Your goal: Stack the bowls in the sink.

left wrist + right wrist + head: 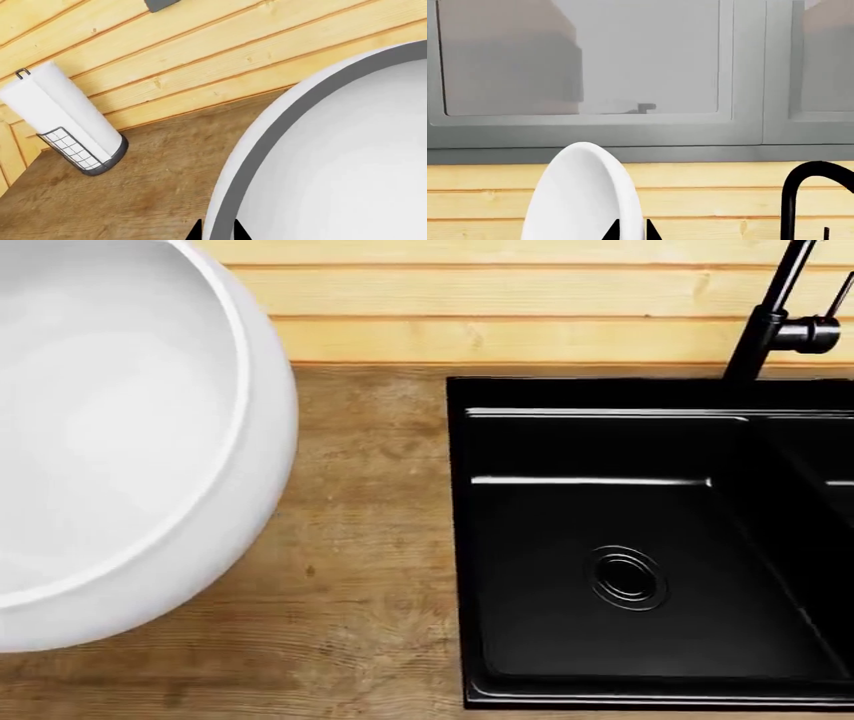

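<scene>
The large, deep, glossy white bowl [120, 430] is up in the air over the left part of the wooden countertop [360, 570], so near the head camera that it fills that side. The left gripper [217, 231] has the bowl's rim between its two dark fingertips, clamped on it. The right gripper [629, 231] grips the rim of a smaller glossy white bowl [584, 195] the same way, holding it on edge up by the grey wall cabinets [587, 70].

The glossy black rectangular sink [461, 540] sits at the right end of the countertop, and its near basin holds only the round ringed drain [629, 577]. A white paper-towel roll in a wire holder [63, 120] stands at the back, against the plank wall [200, 55].

Both bowls look lifted and neither placed. I judge the big one should travel right, go down level into the basin and be released, and then the small one can be lowered into it.
</scene>
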{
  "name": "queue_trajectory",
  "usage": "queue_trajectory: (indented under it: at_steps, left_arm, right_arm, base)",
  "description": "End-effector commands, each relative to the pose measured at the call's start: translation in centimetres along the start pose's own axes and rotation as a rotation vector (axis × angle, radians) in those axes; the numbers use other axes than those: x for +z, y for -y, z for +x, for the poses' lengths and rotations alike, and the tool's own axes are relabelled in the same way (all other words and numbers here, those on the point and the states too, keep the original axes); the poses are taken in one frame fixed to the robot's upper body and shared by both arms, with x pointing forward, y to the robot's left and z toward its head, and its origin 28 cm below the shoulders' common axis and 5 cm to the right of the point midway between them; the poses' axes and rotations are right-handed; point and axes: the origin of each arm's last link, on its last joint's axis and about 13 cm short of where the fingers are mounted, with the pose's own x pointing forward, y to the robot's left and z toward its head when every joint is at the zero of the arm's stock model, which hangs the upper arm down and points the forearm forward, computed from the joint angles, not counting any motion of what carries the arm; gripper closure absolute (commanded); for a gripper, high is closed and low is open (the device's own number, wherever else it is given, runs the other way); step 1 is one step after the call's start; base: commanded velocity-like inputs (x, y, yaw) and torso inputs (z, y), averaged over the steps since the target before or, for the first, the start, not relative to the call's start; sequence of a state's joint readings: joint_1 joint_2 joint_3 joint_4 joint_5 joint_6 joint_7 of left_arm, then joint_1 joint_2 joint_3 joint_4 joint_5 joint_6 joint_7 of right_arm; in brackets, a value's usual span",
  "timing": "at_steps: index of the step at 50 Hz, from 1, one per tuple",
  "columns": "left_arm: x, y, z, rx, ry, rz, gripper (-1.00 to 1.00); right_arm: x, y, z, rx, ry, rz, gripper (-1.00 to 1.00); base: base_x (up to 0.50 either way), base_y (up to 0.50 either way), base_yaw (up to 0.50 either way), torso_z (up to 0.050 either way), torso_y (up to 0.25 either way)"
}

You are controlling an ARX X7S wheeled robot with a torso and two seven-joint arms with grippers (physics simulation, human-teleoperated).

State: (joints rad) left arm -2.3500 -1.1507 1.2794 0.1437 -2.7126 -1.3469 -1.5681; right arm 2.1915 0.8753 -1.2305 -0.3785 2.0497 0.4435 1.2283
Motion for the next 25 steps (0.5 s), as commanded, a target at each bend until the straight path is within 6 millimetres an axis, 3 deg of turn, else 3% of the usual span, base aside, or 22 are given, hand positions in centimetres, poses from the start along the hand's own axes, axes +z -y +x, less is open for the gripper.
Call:
queue_trajectory:
  at_steps: [1, 15, 25]
  left_arm:
    - [0.09, -0.02, -0.11, 0.004, 0.007, -0.004, 1.0]
    - [0.11, -0.09, -0.1, 0.006, 0.007, -0.006, 1.0]
    - [0.09, -0.12, -0.11, 0.006, 0.008, -0.007, 1.0]
  right_arm:
    - [0.26, 0.15, -0.1, 0.003, 0.022, 0.014, 1.0]
    - [0.18, -0.03, -0.22, 0.023, 0.022, -0.032, 1.0]
    - [0.27, -0.01, -0.21, 0.015, 0.027, -0.05, 1.0]
  base:
    - [0.16, -0.5, 0.0, 0.0, 0.0]
    - [0.16, -0.49, 0.0, 0.0, 0.0]
    - [0.02, 0.0, 0.0, 0.0, 0.001]
